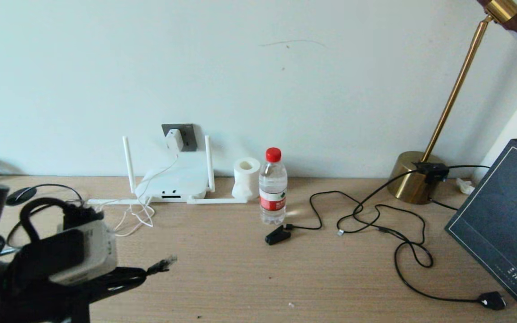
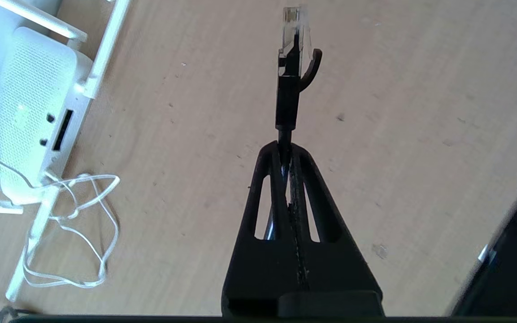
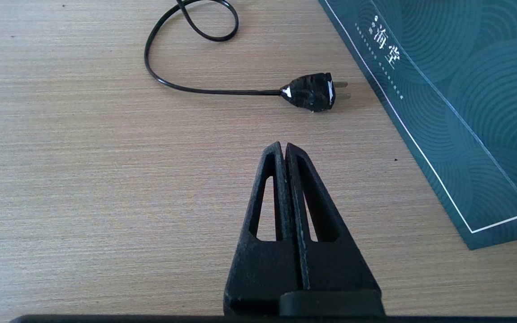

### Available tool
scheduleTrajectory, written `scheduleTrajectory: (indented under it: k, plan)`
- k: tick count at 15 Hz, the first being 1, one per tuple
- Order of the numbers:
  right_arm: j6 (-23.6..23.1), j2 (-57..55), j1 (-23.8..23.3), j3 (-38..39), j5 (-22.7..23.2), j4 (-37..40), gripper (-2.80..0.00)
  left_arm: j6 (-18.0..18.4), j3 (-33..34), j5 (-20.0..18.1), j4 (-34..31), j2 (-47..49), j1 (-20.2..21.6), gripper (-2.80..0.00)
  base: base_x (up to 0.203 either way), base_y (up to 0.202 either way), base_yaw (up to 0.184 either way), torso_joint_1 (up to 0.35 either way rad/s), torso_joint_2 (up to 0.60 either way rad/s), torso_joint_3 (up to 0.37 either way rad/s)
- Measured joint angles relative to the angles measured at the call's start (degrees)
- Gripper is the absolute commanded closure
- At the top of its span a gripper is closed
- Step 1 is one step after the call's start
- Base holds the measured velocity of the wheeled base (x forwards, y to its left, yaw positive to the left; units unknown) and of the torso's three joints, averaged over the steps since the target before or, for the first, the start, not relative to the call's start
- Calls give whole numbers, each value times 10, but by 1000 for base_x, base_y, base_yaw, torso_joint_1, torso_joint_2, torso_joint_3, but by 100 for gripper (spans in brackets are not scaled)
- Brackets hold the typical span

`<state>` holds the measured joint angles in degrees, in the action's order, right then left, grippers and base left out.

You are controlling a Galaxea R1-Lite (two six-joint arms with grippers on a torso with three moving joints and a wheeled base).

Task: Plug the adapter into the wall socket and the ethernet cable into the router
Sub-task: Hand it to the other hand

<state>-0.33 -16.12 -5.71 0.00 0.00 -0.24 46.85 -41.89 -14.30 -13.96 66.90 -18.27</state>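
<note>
Left gripper point(image 1: 144, 272), in the head view, was clamped on the ethernet cable point(image 1: 163, 264), connector ahead of the fingertips and well short of the router point(image 1: 173, 181). The adapter point(image 1: 174, 140) already sat in the wall socket point(image 1: 189, 137) behind it. A water bottle point(image 1: 272, 187) and paper roll point(image 1: 246, 178) stood off to the right, clear of your path.

In the left wrist view, the clear tip pointed past the router's port slot point(image 2: 61, 129); you needed to swing toward it and square the connector. White cord point(image 2: 83, 224) looped beside the port, a likely snag.

In the right wrist view, the right gripper point(image 3: 284, 148) hung closed and empty above the table, near a black plug point(image 3: 312, 91) and a dark paper bag.
</note>
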Motion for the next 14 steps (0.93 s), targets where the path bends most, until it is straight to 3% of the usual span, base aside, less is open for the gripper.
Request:
scheduleTrajectory:
  k: [4,9,14]
  plan:
    - [0,0,0,0,0,0,0,17,12,4,13,-11,-2,0,0,0,0,0,0,0]
    - [0,0,0,0,0,0,0,44,-19,72,125,59,-5,0,0,0,0,0,0,0]
    - [-1,0,0,0,0,0,0,59,-114,138,128,143,-57,0,0,0,0,0,0,0]
